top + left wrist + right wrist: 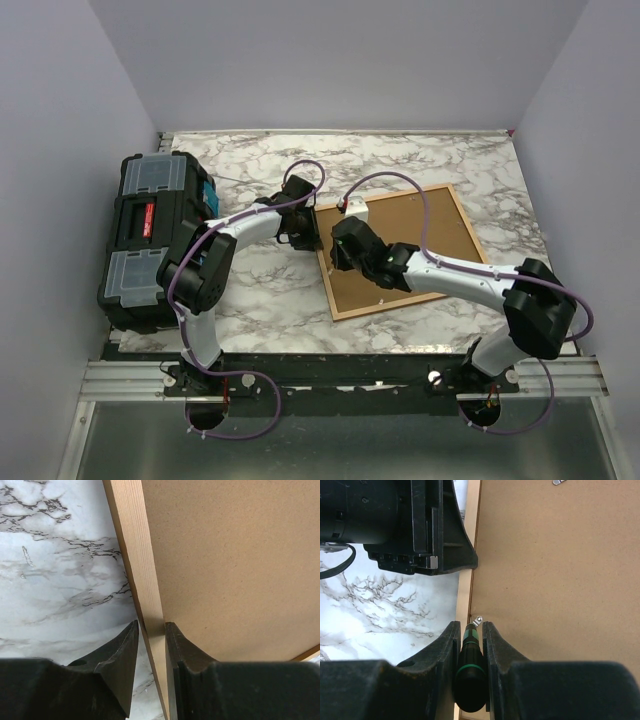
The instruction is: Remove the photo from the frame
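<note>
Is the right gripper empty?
No, the right gripper is shut on a black tool with green bands, its tip at a small metal tab by the frame.

I have the frame (468,226) lying flat, back upward, on the marble surface (270,300), right of centre and askew to the surface's edges. Its thin orange-brown wooden rail (142,570) surrounds a plain brown backing board (425,225). Small metal tabs (479,619) lie on that board. I cannot see the photo.
</note>
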